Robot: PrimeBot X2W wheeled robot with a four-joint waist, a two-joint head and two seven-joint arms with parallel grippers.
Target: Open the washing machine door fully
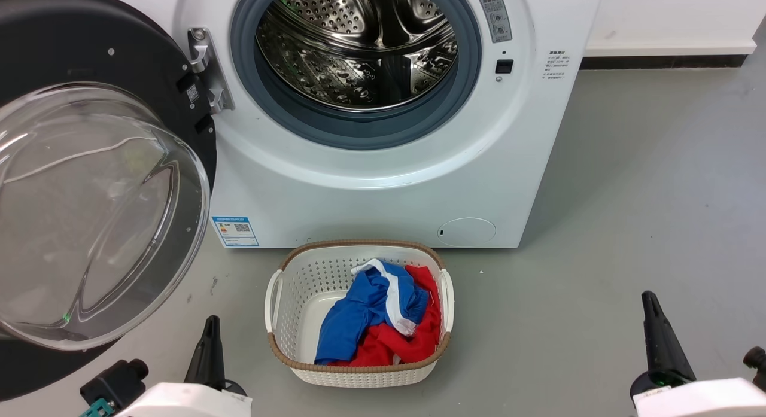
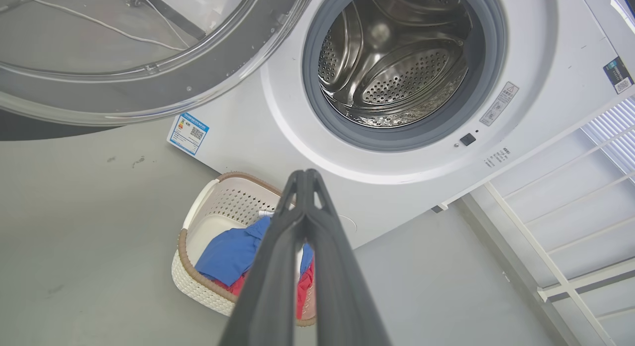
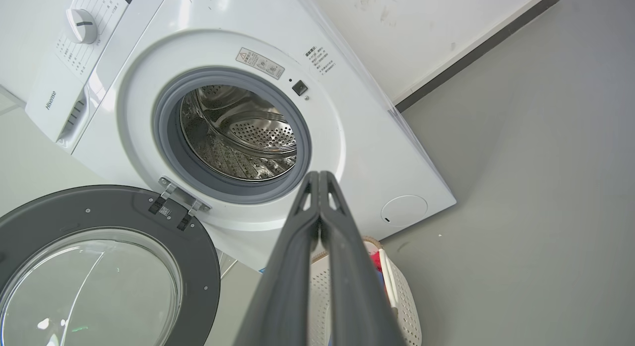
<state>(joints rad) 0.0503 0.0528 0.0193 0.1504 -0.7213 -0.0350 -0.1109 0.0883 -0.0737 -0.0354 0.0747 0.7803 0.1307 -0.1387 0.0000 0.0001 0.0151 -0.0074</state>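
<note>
**Black door (image 1: 102, 195) swung wide, task near its end**

The door is hung on its hinge (image 1: 206, 70) left of the machine (image 1: 371, 201), well clear of the drum (image 1: 359, 52). The opening is judged all but done; at most a last outward push on the door is called for. The left end effector (image 2: 306, 179) and right end effector (image 3: 318, 179) are pressed together, empty. The dial (image 3: 82, 26) is added by the right wrist view.

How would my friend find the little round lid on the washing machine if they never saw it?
Start at the big white washing machine and look below its steel drum hole, down to the front's bottom right corner. The round lid sits there, just above the floor. It is plain white and circular, unlike the blue rectangular sticker at the bottom left corner.
</note>
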